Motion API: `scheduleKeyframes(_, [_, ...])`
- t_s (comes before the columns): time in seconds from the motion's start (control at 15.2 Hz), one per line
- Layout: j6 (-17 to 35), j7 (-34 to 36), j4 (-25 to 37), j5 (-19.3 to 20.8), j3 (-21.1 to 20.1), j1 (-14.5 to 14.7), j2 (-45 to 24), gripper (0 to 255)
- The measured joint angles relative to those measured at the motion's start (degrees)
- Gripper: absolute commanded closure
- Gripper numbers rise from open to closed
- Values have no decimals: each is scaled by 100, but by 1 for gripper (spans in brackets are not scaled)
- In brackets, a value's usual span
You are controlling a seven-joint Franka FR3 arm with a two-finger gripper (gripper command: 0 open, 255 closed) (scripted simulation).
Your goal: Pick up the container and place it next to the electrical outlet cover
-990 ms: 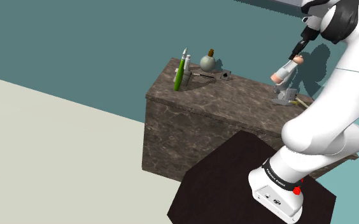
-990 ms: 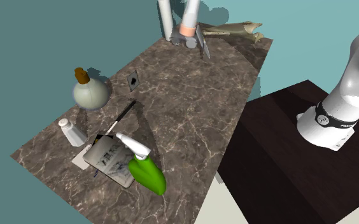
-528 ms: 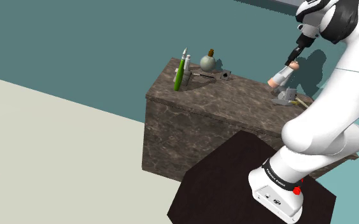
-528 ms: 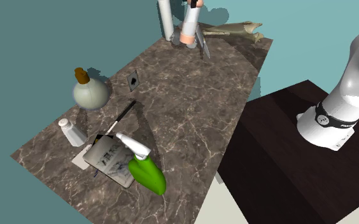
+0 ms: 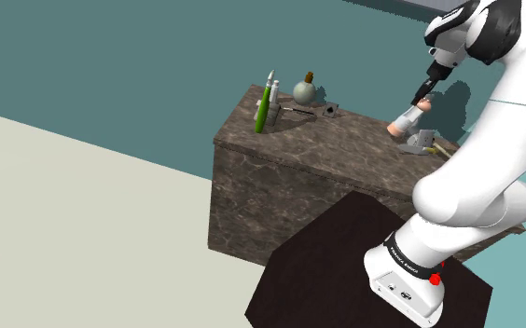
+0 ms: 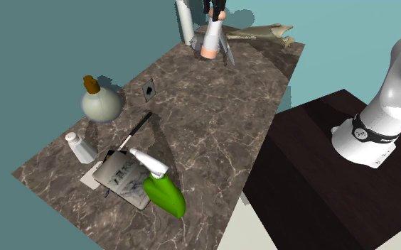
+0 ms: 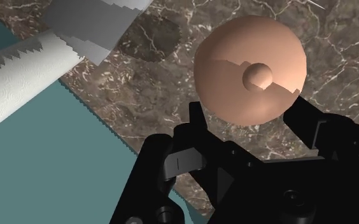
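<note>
Clasping the container (image 7: 248,70) between closed fingers, the gripper (image 7: 248,112) is holding it tilted over the counter's (image 6: 213,121) far end, well apart from the outlet cover (image 6: 149,89) lying near the flask (image 6: 101,103).

Bright, even light from above, crisp edges throughout, hard-edged shadows: the arm (image 5: 499,140) casts one on the teal wall (image 5: 459,101), the green spray bottle (image 6: 165,197) one across the marble top (image 6: 213,121), and a stepped one darkens part of the peach container (image 7: 248,63).
</note>
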State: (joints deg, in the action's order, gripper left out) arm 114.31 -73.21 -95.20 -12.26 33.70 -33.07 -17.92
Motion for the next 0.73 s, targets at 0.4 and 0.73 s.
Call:
scheduleKeyframes(0.4, [395,-95,-281,-113,-42,-29,-140,255])
scheduleKeyframes(0.73, [644,-135,-462,-180,-75,-31,-222,255])
